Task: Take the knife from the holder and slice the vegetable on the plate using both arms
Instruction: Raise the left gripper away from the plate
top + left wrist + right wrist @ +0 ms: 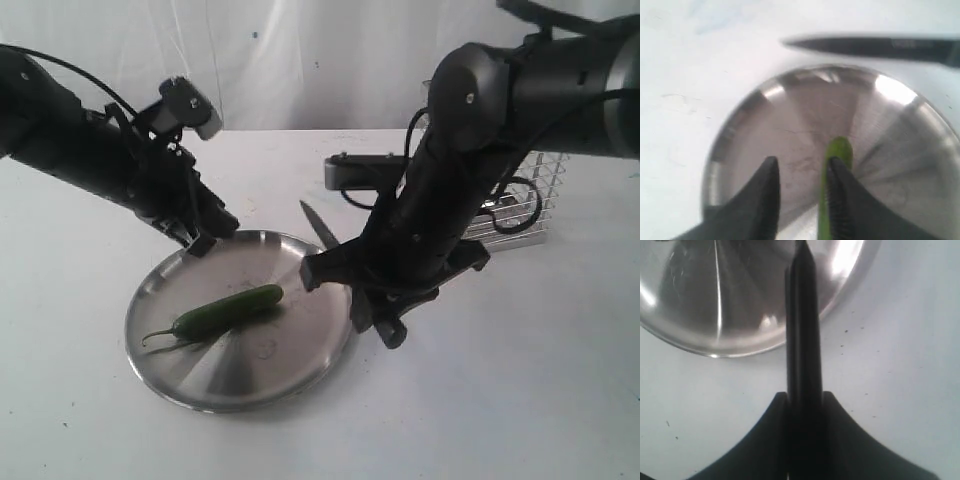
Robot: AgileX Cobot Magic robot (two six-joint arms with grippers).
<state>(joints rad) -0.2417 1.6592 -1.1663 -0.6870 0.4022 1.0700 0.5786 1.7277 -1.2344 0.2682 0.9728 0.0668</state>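
Exterior view: the slim all-dark knife (320,225) is out of the wire basket holder (530,205), its point over the round steel plate (240,395), where the glossy green chilli (230,308) lies. Left wrist view: the left end effector (802,195) hangs parted and empty, one finger beside the chilli. Right wrist view: the right end effector (804,400) clamps the knife. Next, I judge, steady the chilli, then cut.

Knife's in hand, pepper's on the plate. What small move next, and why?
Probably shift the left gripper sideways until the pepper lies between its open fingers. Now it sits off to one finger's side, unheld, while the right gripper holds the knife near the plate.
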